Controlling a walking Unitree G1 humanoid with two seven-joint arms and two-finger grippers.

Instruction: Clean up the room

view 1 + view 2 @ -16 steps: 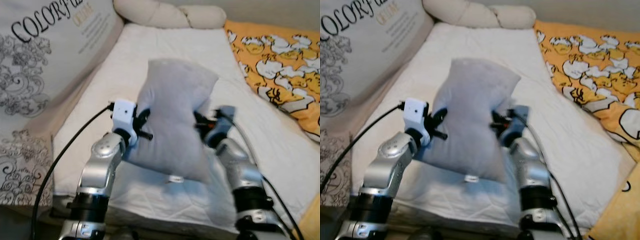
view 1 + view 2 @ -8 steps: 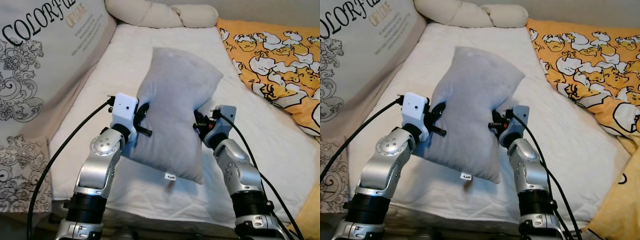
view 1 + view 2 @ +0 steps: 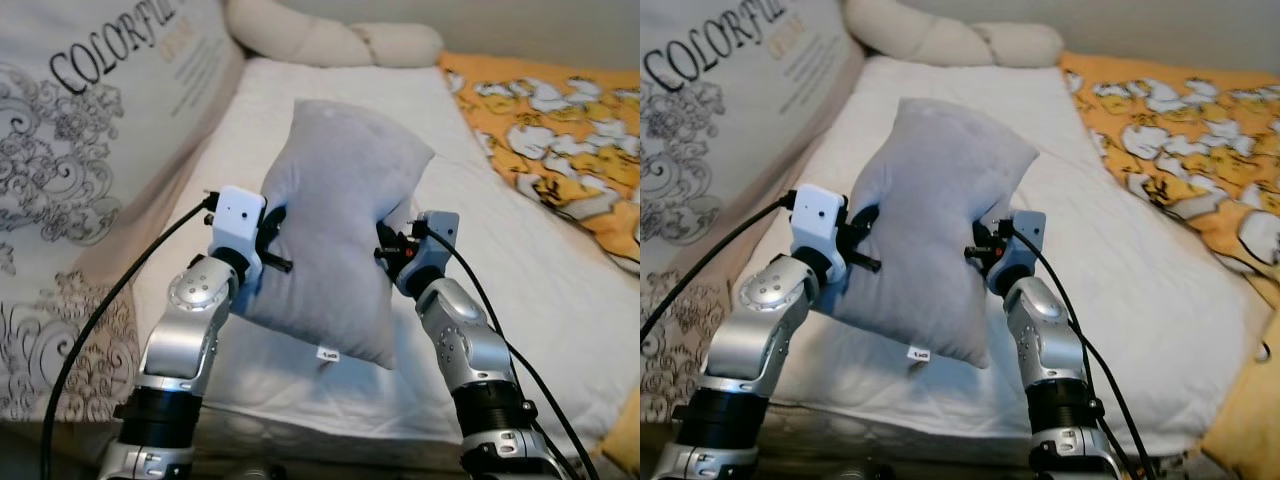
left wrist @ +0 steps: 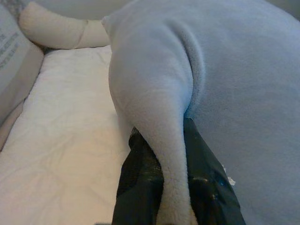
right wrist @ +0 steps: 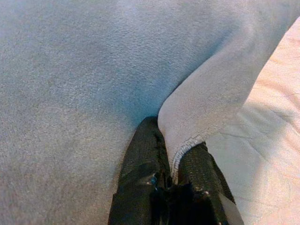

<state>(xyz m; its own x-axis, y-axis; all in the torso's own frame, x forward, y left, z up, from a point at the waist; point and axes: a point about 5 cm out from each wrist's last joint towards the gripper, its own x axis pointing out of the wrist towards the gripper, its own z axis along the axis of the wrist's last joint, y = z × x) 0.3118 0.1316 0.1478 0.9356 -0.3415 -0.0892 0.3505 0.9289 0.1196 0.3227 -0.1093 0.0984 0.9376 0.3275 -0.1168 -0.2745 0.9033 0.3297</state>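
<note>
Bare white mattress [image 3: 330,110] ahead (cream bolster [image 3: 330,40] at far end)

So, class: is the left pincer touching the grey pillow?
Touching. The left wrist view shows the left pincer with both black fingers pinching a fold of the grey pillow.

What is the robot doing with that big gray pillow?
The robot is holding the gray pillow up over the white bed. Its left gripper pinches one side and its right gripper pinches the other, each with a fold of fabric between its black fingers.
</note>
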